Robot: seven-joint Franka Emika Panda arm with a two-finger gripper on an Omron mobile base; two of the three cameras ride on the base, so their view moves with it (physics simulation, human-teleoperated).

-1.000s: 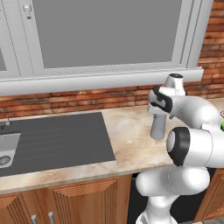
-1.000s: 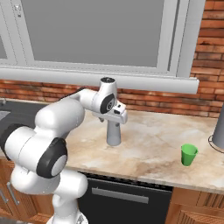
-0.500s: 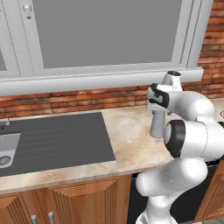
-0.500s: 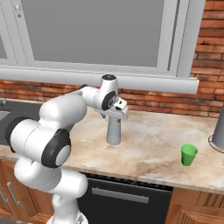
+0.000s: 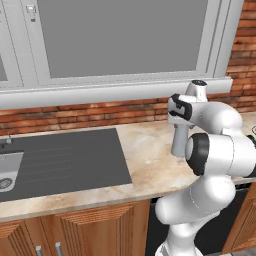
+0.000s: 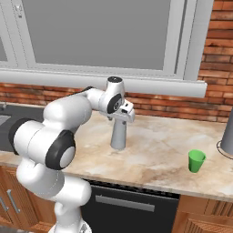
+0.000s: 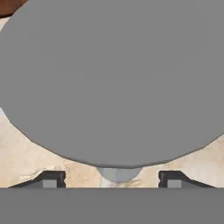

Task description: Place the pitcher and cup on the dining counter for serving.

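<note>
The gripper (image 7: 112, 179) hangs straight over the pitcher (image 6: 119, 133), its finger tips (image 7: 51, 178) spread to either side of the grey top; whether they press on it cannot be told. The pitcher stands upright on the marbled wall counter (image 6: 159, 154). The cup (image 6: 196, 161) sits at four o'clock from it, well apart. Beyond runs the brick backsplash (image 6: 182, 108).

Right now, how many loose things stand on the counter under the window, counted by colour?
Grey: 2, the pitcher and a tall object cut off at the right edge.
Green: 1, the cup.
Total: 3.
</note>
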